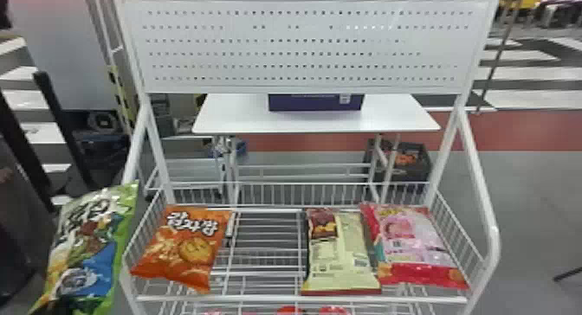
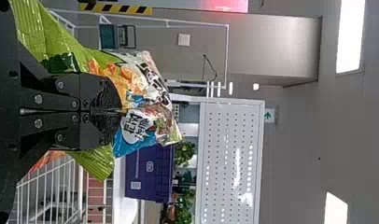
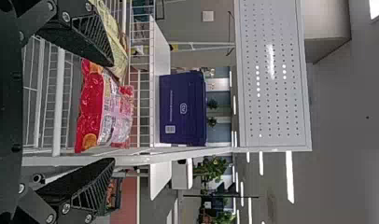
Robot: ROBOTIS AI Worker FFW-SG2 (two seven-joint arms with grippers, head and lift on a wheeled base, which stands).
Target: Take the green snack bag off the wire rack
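My left gripper is at the bottom left of the head view, at the lower end of the green snack bag, which hangs outside the rack's left side. In the left wrist view the left gripper is shut on the green snack bag, whose film bulges around the fingers. The wire rack stands in the middle of the head view. My right gripper stands open with its fingers wide apart, in front of the rack's right end.
On the rack lie an orange bag at left, a pale yellow bag and a pink-red bag at right. White side posts and a pegboard frame it. A white table with a purple box stands behind.
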